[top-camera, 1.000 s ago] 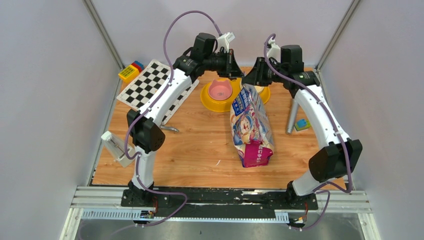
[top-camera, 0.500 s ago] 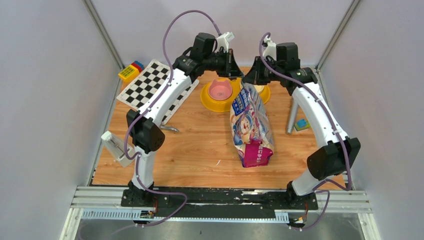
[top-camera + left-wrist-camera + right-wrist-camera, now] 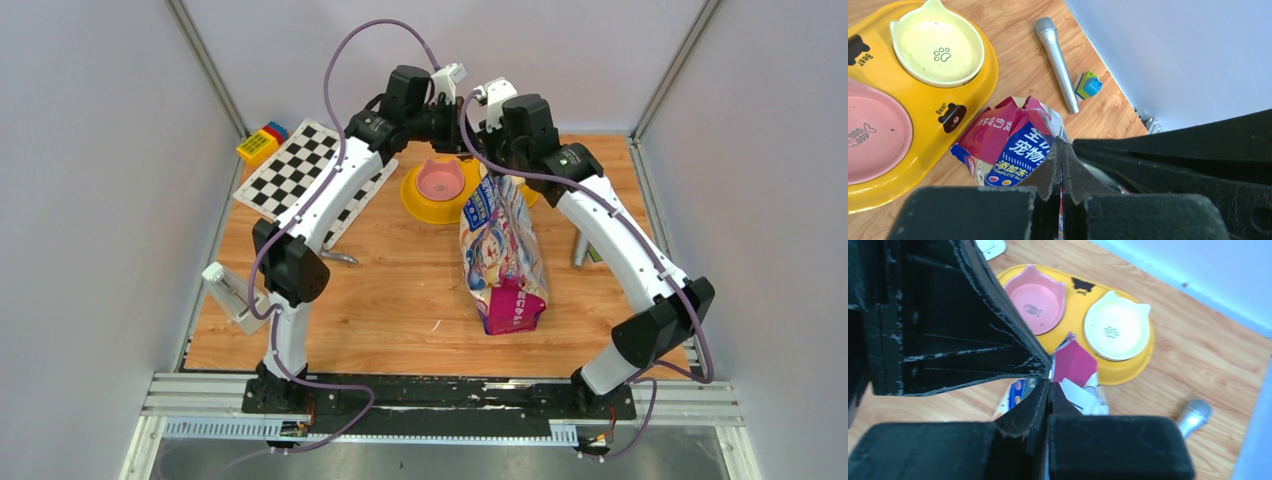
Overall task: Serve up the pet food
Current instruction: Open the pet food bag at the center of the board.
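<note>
glossy crinkled bag [image 3: 503, 250], wood-grain table [image 3: 400, 290], smooth plastic feeder [image 3: 930, 145], matt metal microphone [image 3: 1058, 65]

Left end effector [image 3: 476, 152] and right end effector [image 3: 494, 168] at pet food bag's [image 3: 503, 255] top

The right arm [image 3: 610, 230] has swung inward to its left. Its wrist, which stood off to the right of the top of the pet food bag [image 3: 503, 250], now hangs over that top, close beside the left pincer [image 3: 1062, 150]. The right pincer [image 3: 1049, 374], a second ago partly apart, has closed and now pinches the bag's crumpled upper edge. From above, the forearm now covers more of the silver microphone [image 3: 579, 252] lying on the desk [image 3: 400, 290] than before.
</note>
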You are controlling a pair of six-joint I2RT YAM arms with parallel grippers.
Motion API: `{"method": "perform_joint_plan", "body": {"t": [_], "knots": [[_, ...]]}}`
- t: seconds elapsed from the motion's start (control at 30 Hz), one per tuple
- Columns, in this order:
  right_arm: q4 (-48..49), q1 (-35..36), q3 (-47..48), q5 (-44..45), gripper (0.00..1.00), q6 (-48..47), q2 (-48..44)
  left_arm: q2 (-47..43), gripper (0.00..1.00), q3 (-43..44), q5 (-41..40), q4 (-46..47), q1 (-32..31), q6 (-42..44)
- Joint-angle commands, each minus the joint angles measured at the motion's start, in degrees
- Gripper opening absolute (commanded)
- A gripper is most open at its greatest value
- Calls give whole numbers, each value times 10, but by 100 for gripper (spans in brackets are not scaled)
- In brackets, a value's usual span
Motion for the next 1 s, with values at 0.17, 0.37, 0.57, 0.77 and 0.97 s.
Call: {"method": "perform_joint_plan", "body": {"t": [0.17,0.37,0.57,0.77,0.97], "knots": [[125,-6,-24,167,0,-134,-28,-43,0,25,7,-24,-6,9],[129,-6,-30,138,0,-125,-36,-40,0,28,1,-27,-6,10],[93,-6,-12,46,0,-65,-43,-35,16,19,55,2,-6,-5],[56,-22,17,30,0,-24,-35,-33,58,21,79,19,-6,-19],[48,-68,14,8,0,6,-58,-25,72,31,74,12,-17,-14]]}}
